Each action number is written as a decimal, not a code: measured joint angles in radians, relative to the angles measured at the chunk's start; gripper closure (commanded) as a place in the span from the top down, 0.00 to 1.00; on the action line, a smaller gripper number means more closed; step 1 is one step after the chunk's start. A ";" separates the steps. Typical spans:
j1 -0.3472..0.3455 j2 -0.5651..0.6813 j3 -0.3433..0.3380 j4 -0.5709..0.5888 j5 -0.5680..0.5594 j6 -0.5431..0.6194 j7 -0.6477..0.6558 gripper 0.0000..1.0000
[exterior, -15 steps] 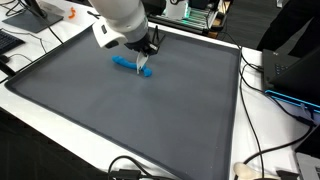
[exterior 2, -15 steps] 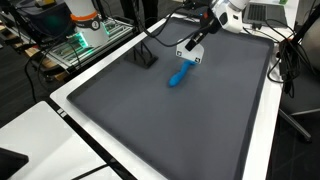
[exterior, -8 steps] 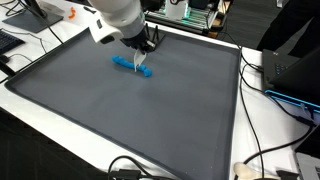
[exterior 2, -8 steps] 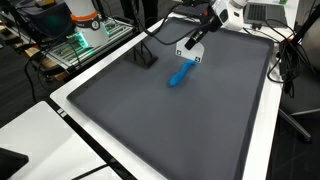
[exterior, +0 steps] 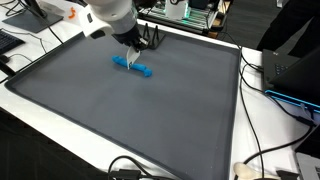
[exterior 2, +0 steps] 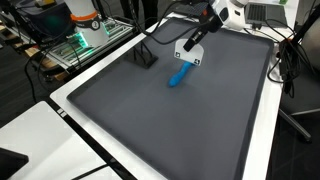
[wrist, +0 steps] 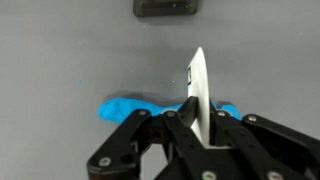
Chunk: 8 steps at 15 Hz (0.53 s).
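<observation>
A blue elongated object (exterior: 132,66) (exterior 2: 180,75) lies on the grey mat (exterior: 120,120) toward its far side. My gripper (exterior: 136,48) (exterior 2: 197,42) hangs just above it, shut on a thin white flat piece (wrist: 198,92) that points down toward the blue object. In the wrist view the white piece sticks out from between the black fingers (wrist: 176,135), and the blue object (wrist: 128,107) stretches sideways behind it. The white piece's tip (exterior 2: 190,56) is close over the blue object; I cannot tell whether they touch.
The mat has a white table border (exterior: 255,120). A small black object (wrist: 165,8) (exterior 2: 146,56) stands on the mat beyond the blue one. Cables (exterior: 262,165) lie at the table's edge, and electronics with green lights (exterior 2: 85,40) stand beside the table.
The gripper with the white piece has shifted from the blue object's end toward its middle and risen slightly. The blue object has stayed put.
</observation>
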State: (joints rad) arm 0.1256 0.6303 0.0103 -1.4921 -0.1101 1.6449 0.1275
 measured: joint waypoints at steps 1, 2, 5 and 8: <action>-0.001 0.001 0.000 0.000 0.000 0.001 0.000 0.02; -0.002 0.002 0.000 0.000 0.000 0.004 0.000 0.02; -0.002 0.009 0.001 0.000 0.002 0.014 0.000 0.02; -0.002 0.018 0.002 0.000 0.003 0.023 0.000 0.02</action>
State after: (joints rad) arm 0.1239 0.6488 0.0126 -1.4921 -0.1074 1.6677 0.1276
